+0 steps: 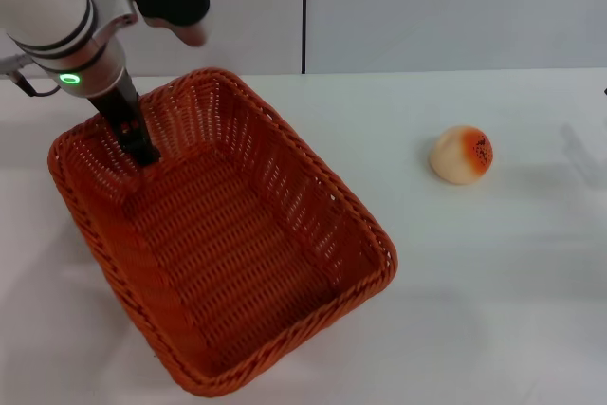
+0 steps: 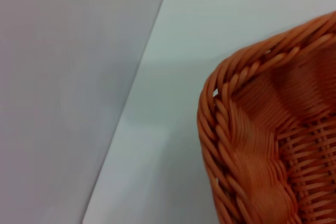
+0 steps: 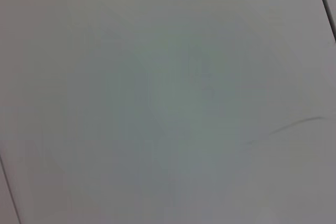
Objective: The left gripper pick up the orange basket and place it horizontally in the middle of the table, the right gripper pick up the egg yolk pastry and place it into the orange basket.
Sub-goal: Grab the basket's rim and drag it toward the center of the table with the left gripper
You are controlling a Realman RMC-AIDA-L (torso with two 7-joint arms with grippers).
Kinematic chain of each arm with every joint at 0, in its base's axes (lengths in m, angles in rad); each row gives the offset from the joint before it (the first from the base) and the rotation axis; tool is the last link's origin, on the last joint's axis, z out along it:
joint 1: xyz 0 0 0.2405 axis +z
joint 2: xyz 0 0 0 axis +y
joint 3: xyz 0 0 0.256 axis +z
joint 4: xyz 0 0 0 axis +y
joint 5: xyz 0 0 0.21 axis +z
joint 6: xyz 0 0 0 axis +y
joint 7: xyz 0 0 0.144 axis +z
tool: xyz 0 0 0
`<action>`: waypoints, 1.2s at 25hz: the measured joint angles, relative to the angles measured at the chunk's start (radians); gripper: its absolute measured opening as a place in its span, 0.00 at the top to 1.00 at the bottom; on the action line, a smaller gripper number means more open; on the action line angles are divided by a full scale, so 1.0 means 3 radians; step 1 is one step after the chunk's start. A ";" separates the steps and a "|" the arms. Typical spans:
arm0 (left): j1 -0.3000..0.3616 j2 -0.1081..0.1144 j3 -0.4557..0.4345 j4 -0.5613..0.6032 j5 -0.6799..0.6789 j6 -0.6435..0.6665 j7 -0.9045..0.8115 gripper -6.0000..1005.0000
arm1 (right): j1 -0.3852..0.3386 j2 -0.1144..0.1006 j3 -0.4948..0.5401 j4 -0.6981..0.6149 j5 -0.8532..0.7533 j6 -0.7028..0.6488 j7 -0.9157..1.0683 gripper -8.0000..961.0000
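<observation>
The orange basket [image 1: 318,170] lies at a slant on the left half of the white table [image 1: 493,291], one short end pointing toward the front. My left gripper [image 1: 138,144] reaches down over its far left rim, one black finger against the inside wall, shut on that rim. Close up, the left wrist view shows a braided corner of the orange basket [image 2: 220,129]. The egg yolk pastry [image 1: 461,155] sits alone on the table to the right of the basket, well apart from it. My right gripper is out of view.
A pale wall with a dark vertical seam [image 1: 303,7] rises behind the table. The right wrist view shows only a plain pale surface [image 3: 157,98]. Bare tabletop surrounds the pastry and stretches in front of it.
</observation>
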 joint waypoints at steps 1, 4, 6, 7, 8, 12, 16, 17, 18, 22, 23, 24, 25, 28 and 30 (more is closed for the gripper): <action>-0.0001 0.0001 0.0083 0.0042 0.0000 0.0047 0.0000 0.23 | -0.0001 0.0000 0.0000 -0.0002 0.0000 0.0000 0.0003 0.24; 0.0017 0.0013 0.0224 0.0051 -0.0001 0.0083 -0.0047 0.23 | -0.0008 0.0000 0.0000 -0.0006 0.0000 -0.0004 0.0005 0.24; -0.0001 0.0034 0.0376 0.0096 0.0001 0.0091 -0.0173 0.23 | -0.0007 -0.0001 0.0000 -0.0008 0.0000 -0.0010 0.0006 0.24; -0.0001 0.0034 0.0376 0.0096 0.0001 0.0091 -0.0173 0.25 | -0.0007 -0.0001 0.0000 -0.0008 0.0000 -0.0010 0.0006 0.24; -0.0016 0.0041 0.0400 0.0114 0.0001 0.0092 -0.0200 0.28 | -0.0002 -0.0002 0.0000 -0.0009 0.0000 -0.0017 0.0007 0.24; -0.0053 0.0062 0.0451 0.0168 0.0001 0.0088 -0.0243 0.37 | 0.0018 -0.0005 0.0000 -0.0010 0.0000 -0.0044 0.0007 0.24; -0.0041 0.0079 0.0424 0.0144 0.0003 0.0057 -0.0244 0.42 | 0.0030 -0.0005 0.0000 0.0000 0.0000 -0.0104 0.0004 0.24; -0.0042 0.0086 0.0419 0.0143 0.0003 0.0045 -0.0244 0.43 | 0.0030 -0.0005 0.0000 0.0000 0.0000 -0.0104 0.0004 0.24; -0.0044 0.0089 0.0411 0.0142 0.0003 0.0034 -0.0244 0.44 | 0.0032 -0.0005 0.0000 0.0001 0.0000 -0.0114 0.0003 0.24; -0.0070 0.0094 0.0336 0.0109 0.0004 -0.0052 -0.0244 0.47 | 0.0039 -0.0002 0.0000 0.0002 0.0000 -0.0142 -0.0002 0.24; -0.0082 0.0094 0.0312 0.0100 0.0004 -0.0082 -0.0245 0.48 | 0.0040 -0.0001 0.0000 0.0002 0.0000 -0.0147 -0.0002 0.24; -0.0126 0.0096 0.0204 0.0089 0.0005 -0.0170 -0.0245 0.49 | 0.0049 -0.0001 0.0000 0.0003 0.0000 -0.0156 -0.0002 0.24; -0.0126 0.0096 0.0204 0.0089 0.0005 -0.0170 -0.0245 0.49 | 0.0055 0.0000 0.0000 0.0003 0.0000 -0.0159 -0.0002 0.24; -0.0199 0.0091 -0.0033 0.0098 0.0004 -0.0302 -0.0246 0.52 | 0.0064 0.0000 0.0000 0.0003 0.0000 -0.0161 -0.0002 0.24; -0.0238 0.0087 -0.0141 0.0105 0.0004 -0.0390 -0.0252 0.56 | 0.0071 0.0000 0.0000 0.0003 0.0000 -0.0162 0.0001 0.24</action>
